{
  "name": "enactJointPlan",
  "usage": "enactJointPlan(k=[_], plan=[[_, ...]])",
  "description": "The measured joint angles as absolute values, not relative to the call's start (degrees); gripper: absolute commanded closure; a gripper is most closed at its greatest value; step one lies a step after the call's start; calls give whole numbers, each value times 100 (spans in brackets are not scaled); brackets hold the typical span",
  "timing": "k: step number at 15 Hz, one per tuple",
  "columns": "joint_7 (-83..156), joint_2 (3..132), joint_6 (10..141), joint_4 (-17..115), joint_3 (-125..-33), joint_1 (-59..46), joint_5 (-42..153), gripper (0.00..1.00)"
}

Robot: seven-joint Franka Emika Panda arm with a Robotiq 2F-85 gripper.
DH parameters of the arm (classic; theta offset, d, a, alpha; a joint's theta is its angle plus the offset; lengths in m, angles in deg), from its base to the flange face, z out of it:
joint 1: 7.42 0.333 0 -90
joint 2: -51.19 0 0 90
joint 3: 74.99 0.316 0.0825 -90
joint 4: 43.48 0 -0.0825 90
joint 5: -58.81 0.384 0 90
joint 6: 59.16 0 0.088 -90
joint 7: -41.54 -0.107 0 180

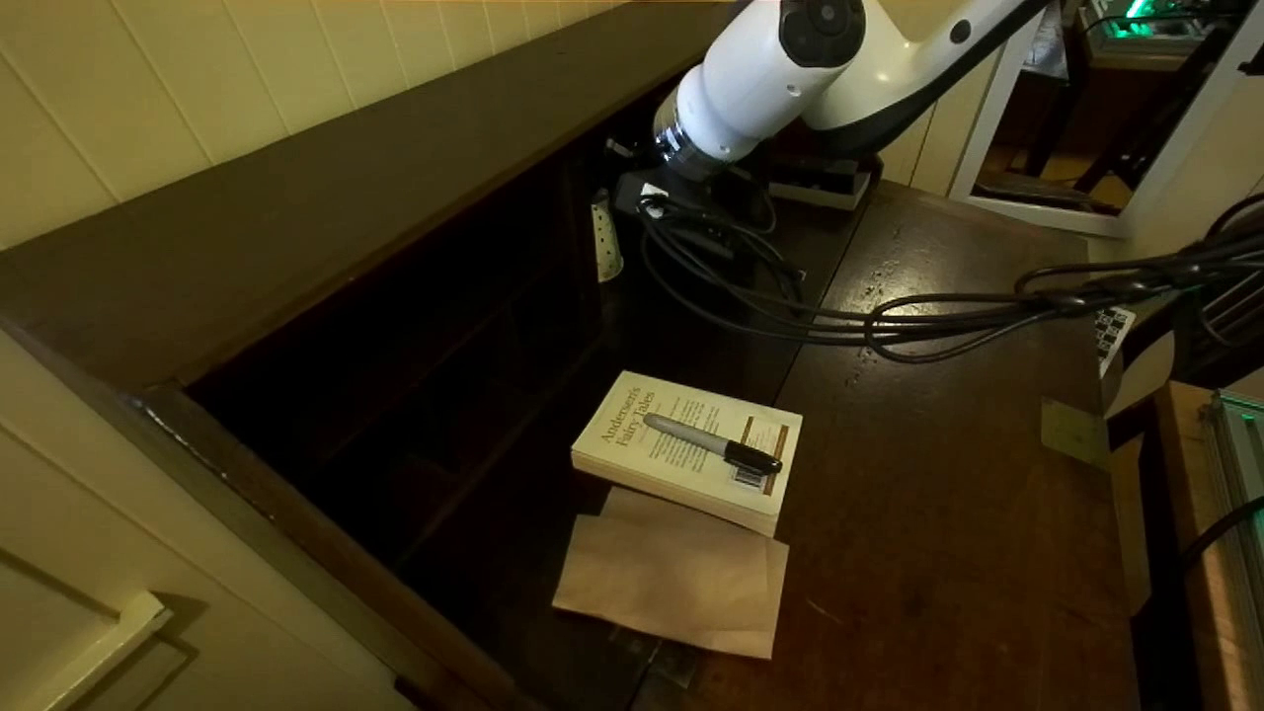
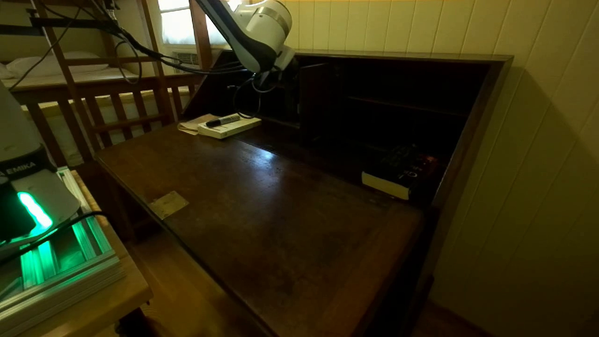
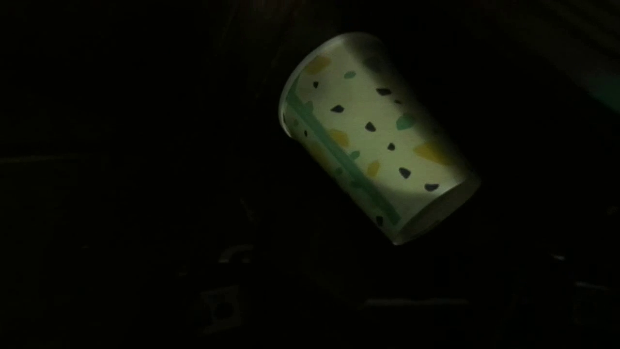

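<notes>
A pale paper cup (image 3: 368, 131) with green, yellow and black flecks lies slantwise across the wrist view, its rolled rim at upper left and its flat base at lower right. In an exterior view the cup (image 1: 606, 237) appears with its wider end down, beside a dark divider of the desk. My gripper (image 1: 634, 188) is close to it, reaching into the shadowed compartment. Faint parts of the gripper's two sides stand far apart low in the wrist view, so it looks open. No finger can be seen touching the cup; the fingertips are lost in darkness.
A white book (image 1: 681, 454) bears a grey marker (image 1: 711, 442), with a brown envelope (image 1: 681, 583) alongside. A thick black book (image 2: 398, 173) rests at the hutch's far end. Loose cables (image 1: 928, 316) hang from the wrist over the desk. A dark panel (image 2: 313, 100) hides the gripper in an exterior view.
</notes>
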State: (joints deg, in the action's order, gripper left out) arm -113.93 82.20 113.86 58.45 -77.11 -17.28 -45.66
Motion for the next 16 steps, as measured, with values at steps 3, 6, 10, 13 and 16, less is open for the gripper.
enactJointPlan(k=[3, 6, 10, 13, 16], plan=[[-11395, 8324, 11369, 5746, -7516, -1906, -4479, 0], [-11395, 8398, 11296, 5736, -7342, -2061, -4251, 0], [-11395, 8502, 11171, 5732, -7213, -2170, -3863, 0], [-11395, 8511, 11121, 5729, -7170, -2209, -3668, 7], [-11396, 8515, 11121, 5720, -7167, -2226, -3555, 3]])
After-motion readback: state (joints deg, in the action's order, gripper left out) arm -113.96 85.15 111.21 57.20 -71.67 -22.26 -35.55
